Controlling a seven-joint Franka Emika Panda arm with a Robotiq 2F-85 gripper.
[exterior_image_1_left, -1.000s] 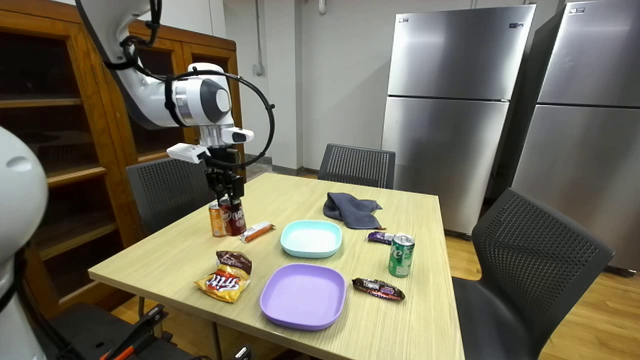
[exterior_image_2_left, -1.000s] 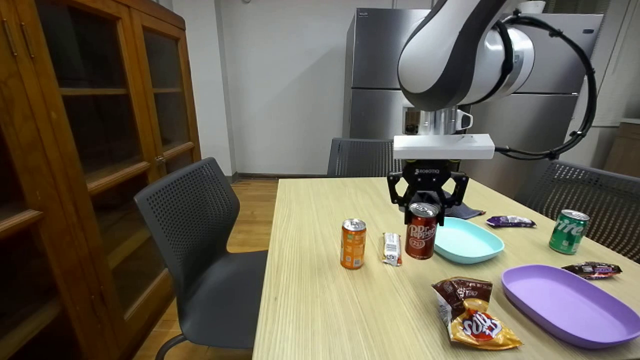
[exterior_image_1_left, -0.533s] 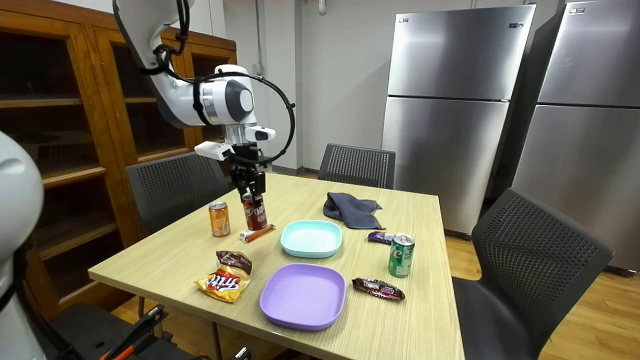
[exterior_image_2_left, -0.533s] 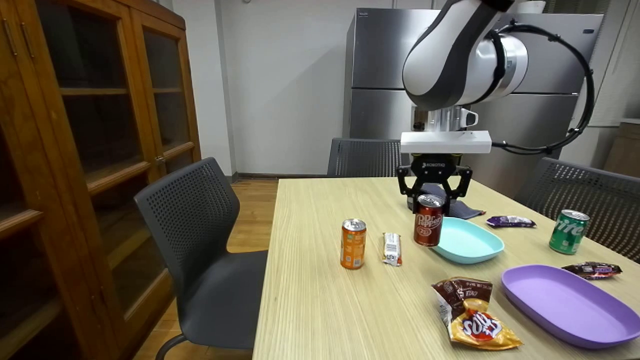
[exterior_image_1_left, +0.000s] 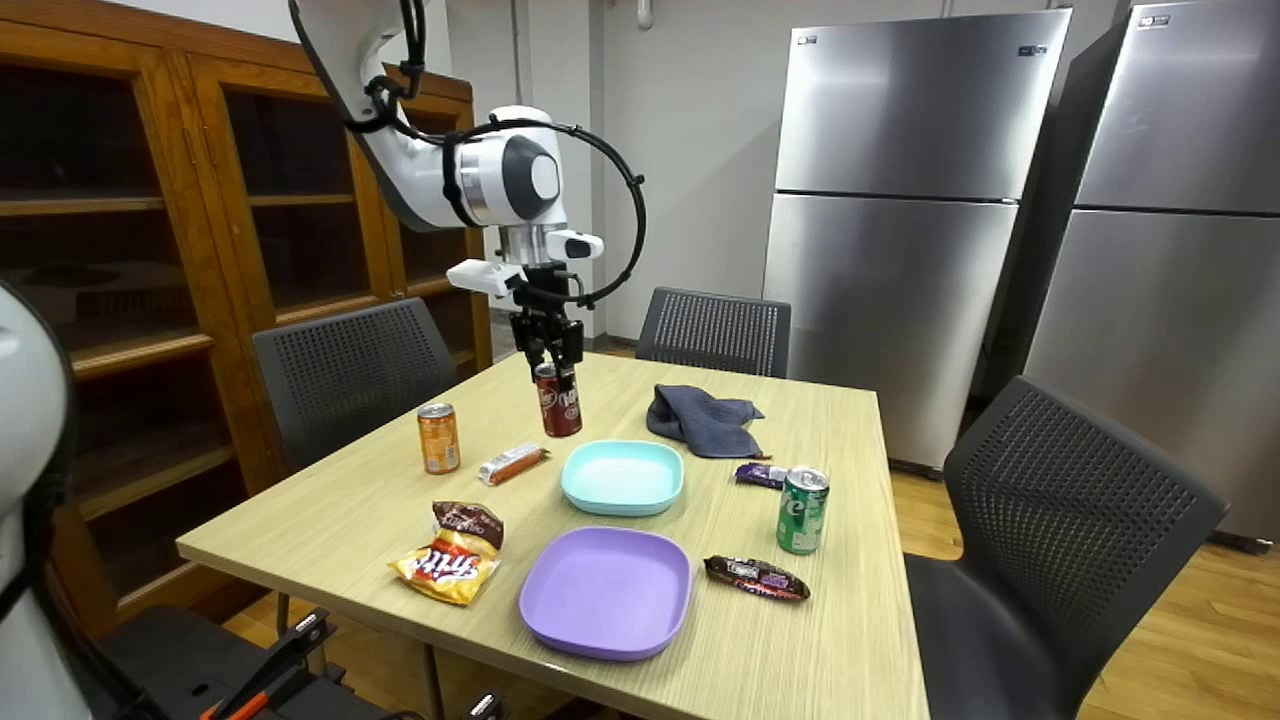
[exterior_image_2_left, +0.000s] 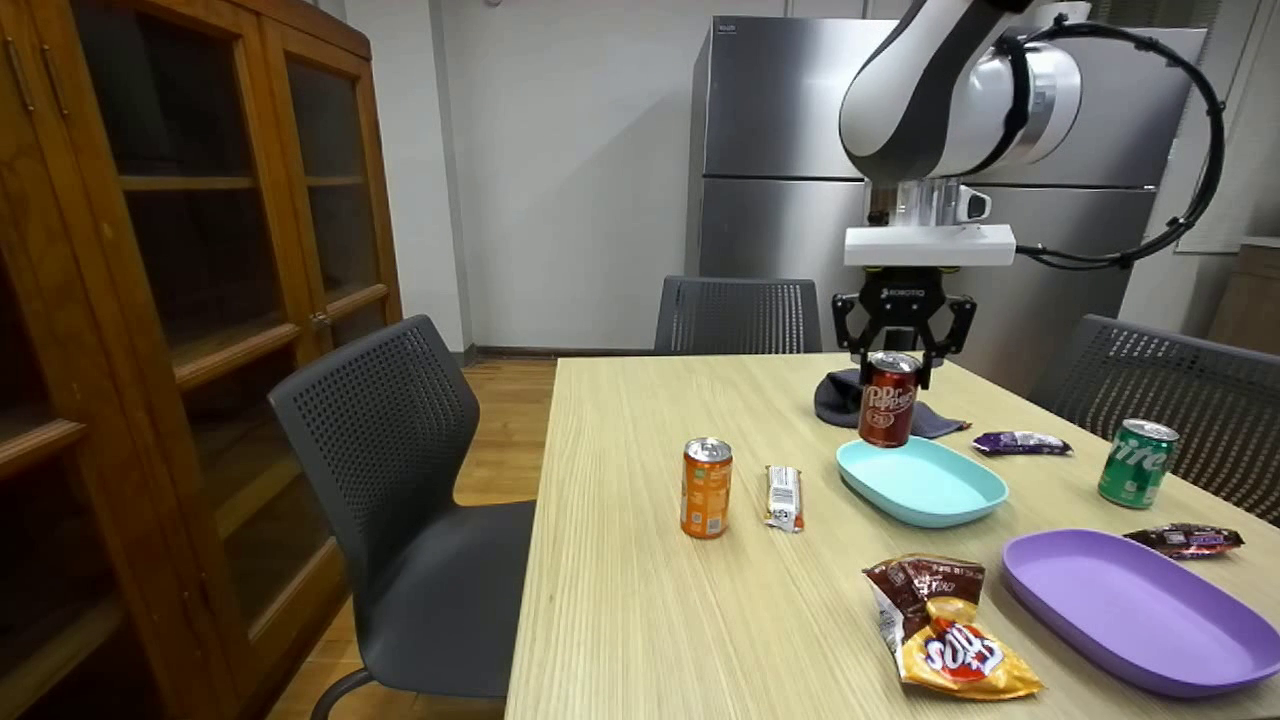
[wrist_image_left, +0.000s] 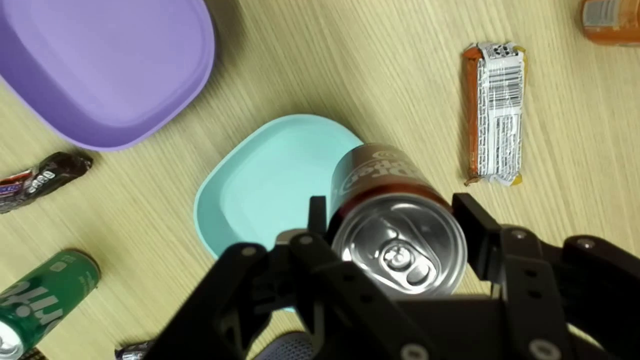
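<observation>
Near the turquoise plate (exterior_image_2_left: 930, 485), the half-spread gripper (exterior_image_2_left: 895, 382) clasps the red can (exterior_image_2_left: 887, 414): pickup looks done, release not yet

In the wrist view, the red can (wrist_image_left: 397, 220) and end effector (wrist_image_left: 390, 202) hide part of the teal tray (wrist_image_left: 270, 185); the right edge cuts off the orange can (wrist_image_left: 614, 22), the left edge the green can (wrist_image_left: 50, 295) and dark bar (wrist_image_left: 45, 181). In an exterior view, the green can hides the purple-wrapped bar's (exterior_image_1_left: 760, 475) right end; in an exterior view, the red can covers part of the far cloth (exterior_image_2_left: 838, 398).
</observation>
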